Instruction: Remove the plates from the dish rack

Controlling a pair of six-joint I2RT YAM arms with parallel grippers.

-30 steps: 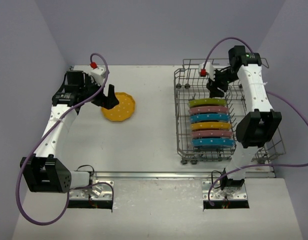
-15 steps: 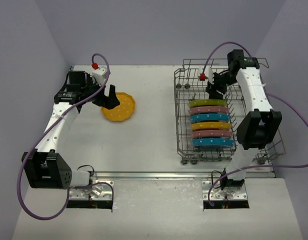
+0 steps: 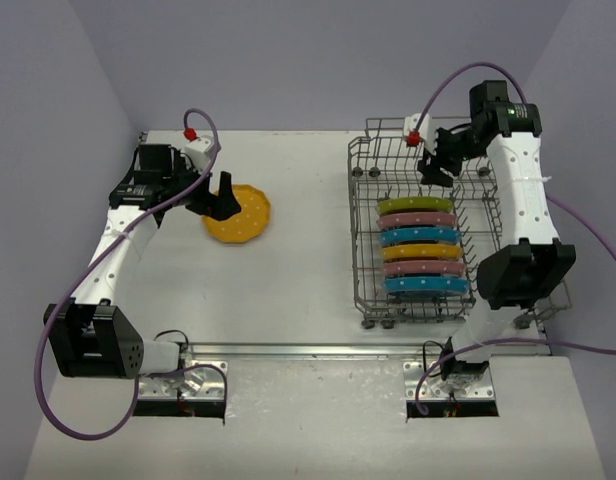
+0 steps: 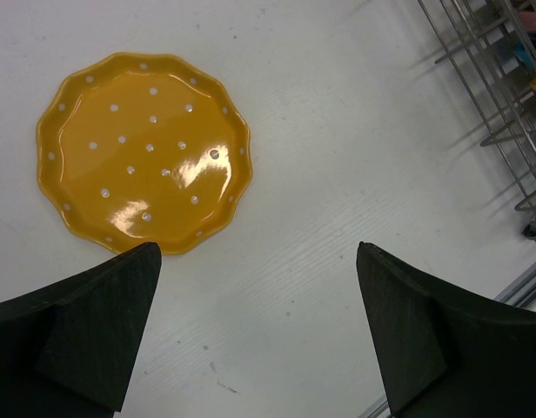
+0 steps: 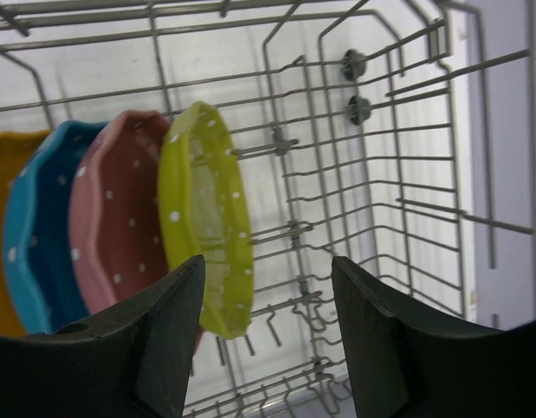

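1. One orange plate (image 3: 237,212) lies flat on the table (image 3: 308,270), in the left middle of the top view, out of the dish rack (image 3: 368,240)
2. The left hand (image 3: 220,195) hangs just beside it, wide open, holding nothing
3. Six plates (image 3: 421,245) stand on edge in the rack at the right, so most of the job is left
4. The right hand (image 3: 435,165) is above the rack's far end, about half open and empty, near the green plate (image 5: 207,218)

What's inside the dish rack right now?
Six plates stand on edge in the dish rack: green, pink, blue, yellow, pink, blue. The right arm covers the rack's right side, so anything there is hidden.
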